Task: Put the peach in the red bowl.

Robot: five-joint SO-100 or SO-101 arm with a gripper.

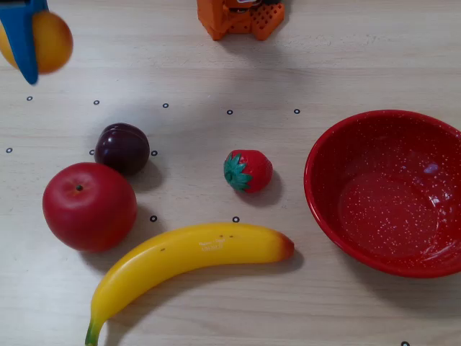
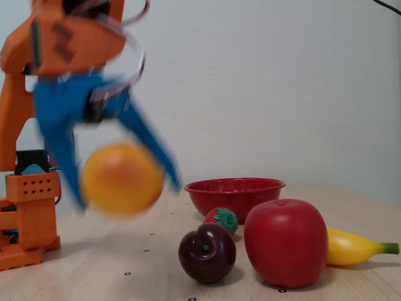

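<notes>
The peach (image 1: 55,40) is a yellow-orange ball at the top left corner of the overhead view. It sits between the blue fingers (image 1: 24,43) of my gripper (image 1: 32,58). In the fixed view the gripper (image 2: 125,194) holds the peach (image 2: 122,179) in the air well above the table, and both are motion-blurred. The red bowl (image 1: 324,194) with white speckles stands empty at the right edge of the overhead view, far from the gripper. It shows behind the other fruit in the fixed view (image 2: 235,194).
A dark plum (image 1: 122,148), a big red apple (image 1: 89,206), a strawberry (image 1: 248,171) and a banana (image 1: 191,259) lie between the gripper and the bowl. The orange arm base (image 1: 241,18) stands at the top edge.
</notes>
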